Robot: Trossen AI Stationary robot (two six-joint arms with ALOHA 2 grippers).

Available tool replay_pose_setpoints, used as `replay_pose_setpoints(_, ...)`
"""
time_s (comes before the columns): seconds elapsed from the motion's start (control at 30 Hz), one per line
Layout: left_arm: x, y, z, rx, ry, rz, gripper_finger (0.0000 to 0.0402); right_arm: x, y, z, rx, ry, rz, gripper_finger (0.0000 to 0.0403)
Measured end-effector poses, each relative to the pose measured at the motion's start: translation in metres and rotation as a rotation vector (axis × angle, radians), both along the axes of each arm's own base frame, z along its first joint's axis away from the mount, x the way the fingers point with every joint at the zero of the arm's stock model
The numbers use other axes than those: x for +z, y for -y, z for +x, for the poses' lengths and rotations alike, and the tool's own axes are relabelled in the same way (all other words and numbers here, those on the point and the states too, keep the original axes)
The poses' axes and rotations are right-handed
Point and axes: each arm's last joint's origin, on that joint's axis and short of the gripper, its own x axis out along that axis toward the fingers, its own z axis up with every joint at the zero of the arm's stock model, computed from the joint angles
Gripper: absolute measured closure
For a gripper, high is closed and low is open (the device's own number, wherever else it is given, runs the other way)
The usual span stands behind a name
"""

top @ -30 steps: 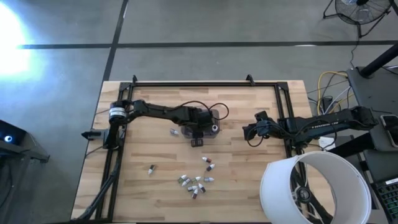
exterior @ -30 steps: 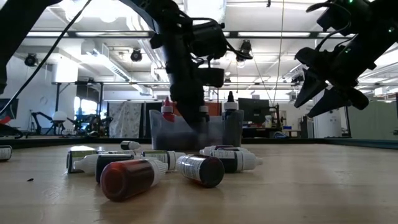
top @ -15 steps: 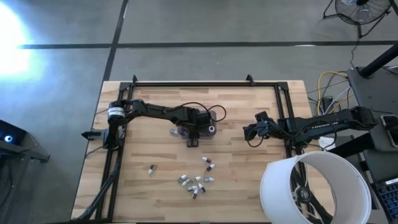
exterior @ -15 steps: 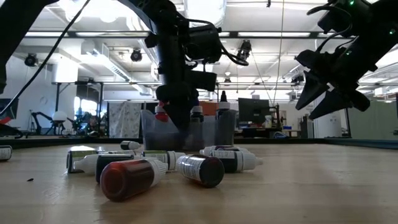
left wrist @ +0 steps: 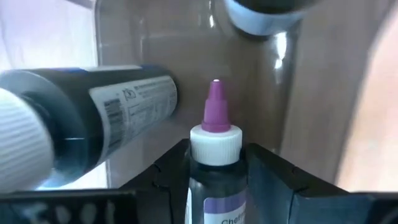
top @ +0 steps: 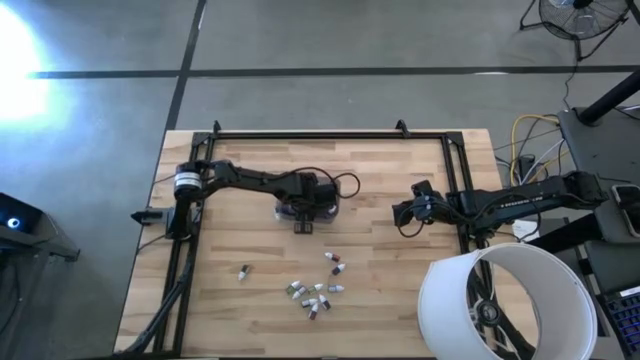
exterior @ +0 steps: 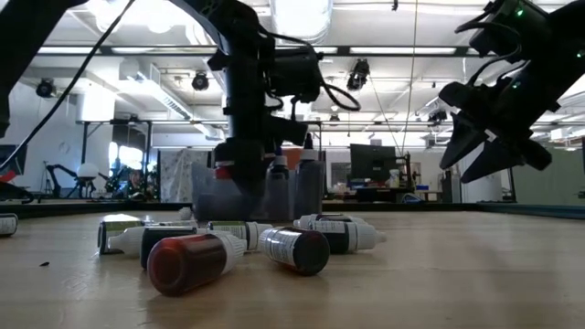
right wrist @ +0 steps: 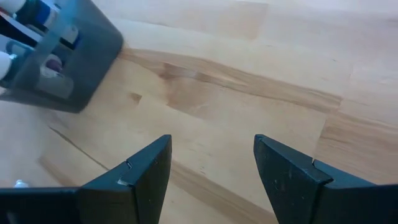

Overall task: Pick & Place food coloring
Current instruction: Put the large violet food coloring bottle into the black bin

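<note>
My left gripper [top: 303, 212] reaches into the grey translucent tub [top: 330, 208] at the table's middle and is part open around a small dropper bottle with a purple tip [left wrist: 214, 134]. The tub also holds other bottles: one with a white cap [left wrist: 93, 118], and upright ones that show in the low view [exterior: 306, 174]. Several loose food coloring bottles [top: 318, 288] lie on their sides near the table's front, and one [top: 243, 270] lies apart to their left. My right gripper [top: 402, 215] is open and empty above the table's right part. My left gripper has the purple-tipped bottle, not yet pinched, between its two fingers [left wrist: 267, 168]. The bottle lies along the fingers, its tip pointing away from the wrist, inside the tub. What its lower end rests on is hidden.
A black frame [top: 330, 135] rims the table. A large white round drum [top: 505, 300] stands off the near right corner. The tub also shows in the right wrist view [right wrist: 74, 50], with bare wood between it and my right gripper [right wrist: 211, 168].
My left gripper has gone toward the table's left edge, its fingers opening a little inside the tub. The tub, with the bottles standing in it, has slid along the table the same way.
</note>
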Motion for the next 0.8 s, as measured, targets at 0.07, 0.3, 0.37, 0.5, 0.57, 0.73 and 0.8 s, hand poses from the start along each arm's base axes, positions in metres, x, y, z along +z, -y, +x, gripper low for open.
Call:
replay_pose_setpoints(0.07,-0.001,-0.001,0.000,-0.009,-0.004,0.003,0.0278,-0.001,0.000,-0.001,-0.002,-0.004,0.001,0.0181)
replay_pose_setpoints(0.3,-0.001,-0.001,0.001,-0.017,0.001,0.004,0.0281,-0.003,0.000,-0.001,-0.002,-0.006,0.001,0.0181)
replay_pose_setpoints(0.37,-0.001,-0.001,0.001,-0.017,0.008,0.005,0.0290,-0.003,0.000,-0.001,-0.002,-0.006,0.001,0.0181)
replay_pose_setpoints(0.5,0.001,-0.001,0.003,-0.017,0.025,0.006,0.0316,-0.003,0.000,-0.001,-0.002,-0.005,0.001,0.0181)
replay_pose_setpoints(0.57,0.003,-0.001,0.005,-0.018,0.039,0.007,0.0326,-0.002,0.000,-0.001,-0.002,-0.005,0.001,0.0181)
replay_pose_setpoints(0.73,0.011,-0.002,0.010,-0.015,0.064,0.020,0.0334,-0.003,0.000,-0.001,-0.006,-0.003,0.004,0.0181)
replay_pose_setpoints(0.8,0.016,-0.002,0.011,-0.011,0.068,0.023,0.0334,-0.003,0.000,-0.001,-0.014,0.002,0.010,0.0181)
